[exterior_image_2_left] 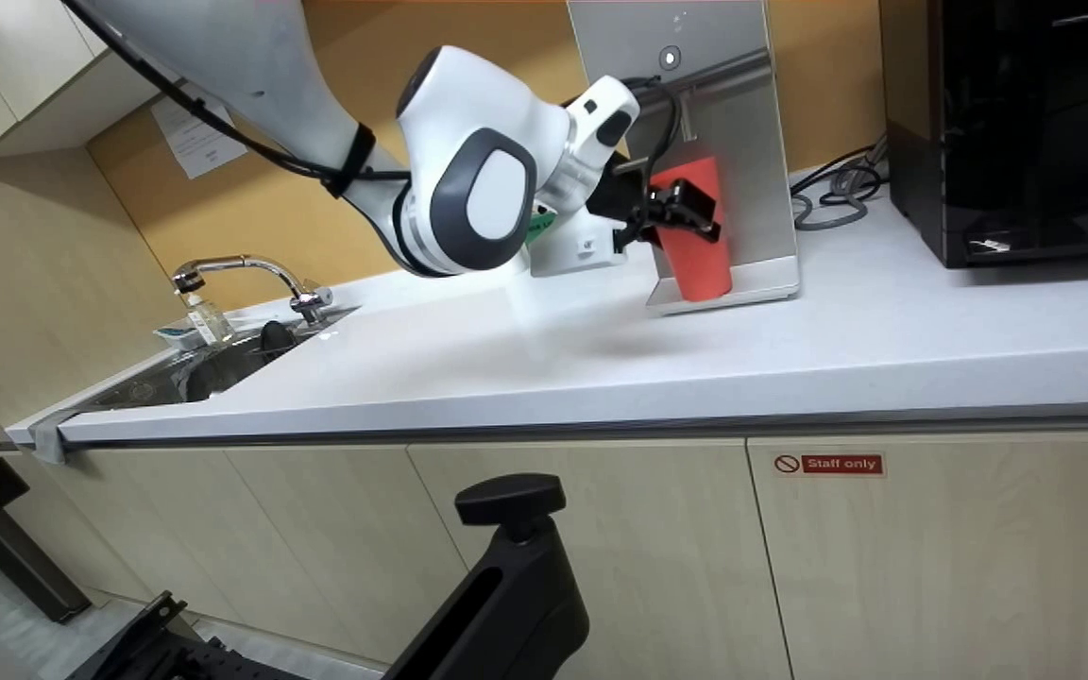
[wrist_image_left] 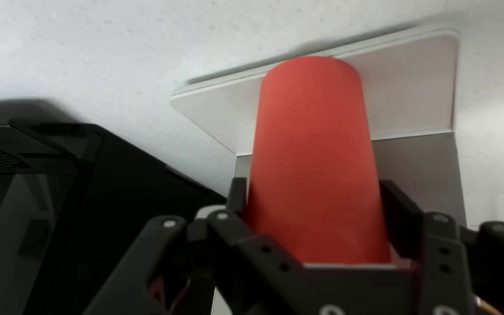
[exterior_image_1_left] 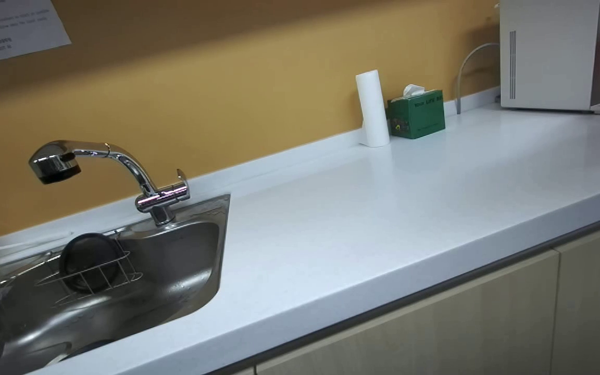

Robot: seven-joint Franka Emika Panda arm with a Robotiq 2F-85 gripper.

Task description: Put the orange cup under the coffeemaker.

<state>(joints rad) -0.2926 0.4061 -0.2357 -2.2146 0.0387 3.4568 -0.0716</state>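
Note:
The orange cup (exterior_image_2_left: 705,260) stands upright at the front edge of the coffeemaker's low tray (exterior_image_2_left: 761,279), before its grey front panel (exterior_image_2_left: 742,170). I cannot tell whether its base touches the tray. In the wrist view the cup (wrist_image_left: 313,144) has its base over the tray (wrist_image_left: 409,83); its rim is hidden by my gripper. My gripper (wrist_image_left: 314,197) has one finger on each side of the cup. A thin gap shows at one fingertip, so its hold is unclear. The gripper also shows in an exterior view (exterior_image_2_left: 690,206). The coffeemaker's white side (exterior_image_1_left: 550,57) shows too.
A black appliance (exterior_image_2_left: 1035,142) stands beside the coffeemaker, also in the wrist view (wrist_image_left: 147,210). Cables (exterior_image_2_left: 846,194) lie between them. A green tissue box (exterior_image_1_left: 422,117) and a white paper roll (exterior_image_1_left: 374,109) stand by the wall. A sink (exterior_image_1_left: 175,271) with a faucet (exterior_image_1_left: 128,161) lies farther along.

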